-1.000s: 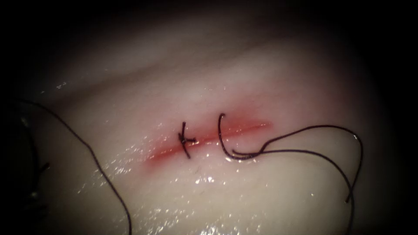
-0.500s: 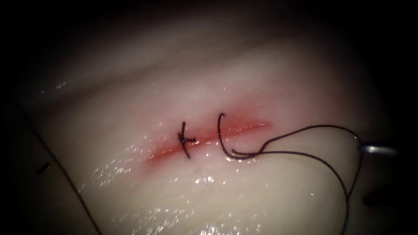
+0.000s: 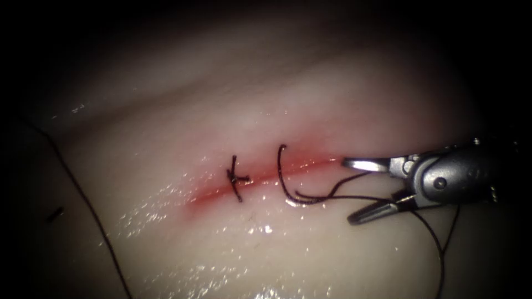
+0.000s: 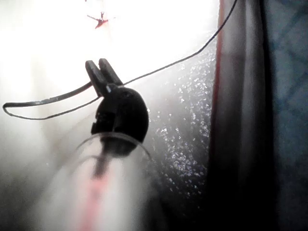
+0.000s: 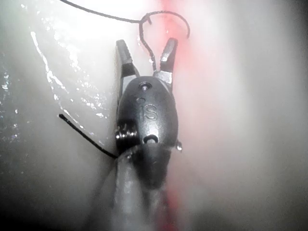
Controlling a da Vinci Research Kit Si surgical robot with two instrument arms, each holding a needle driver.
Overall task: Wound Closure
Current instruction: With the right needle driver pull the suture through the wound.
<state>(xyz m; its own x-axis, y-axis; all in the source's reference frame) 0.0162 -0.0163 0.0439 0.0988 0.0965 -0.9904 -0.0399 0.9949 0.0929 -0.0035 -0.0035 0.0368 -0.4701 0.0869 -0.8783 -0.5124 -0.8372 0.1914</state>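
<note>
— What has changed since a moment ago?

— Since half a second ago, the right arm's tool has come in from the right edge to the right end of the cut.

— Describe the scene, left to right.

— On the far left, a strand of thread trails down the tissue. Near the cut's middle sits a tied stitch. Just right of it, a loose stitch loop arcs across the cut, its tails running right.

— And the tools?

— The right tool's fingers are spread apart, holding nothing, straddling the thread tails. In the left wrist view, the left arm's tool has its fingers together, clamped on the needle.
</note>
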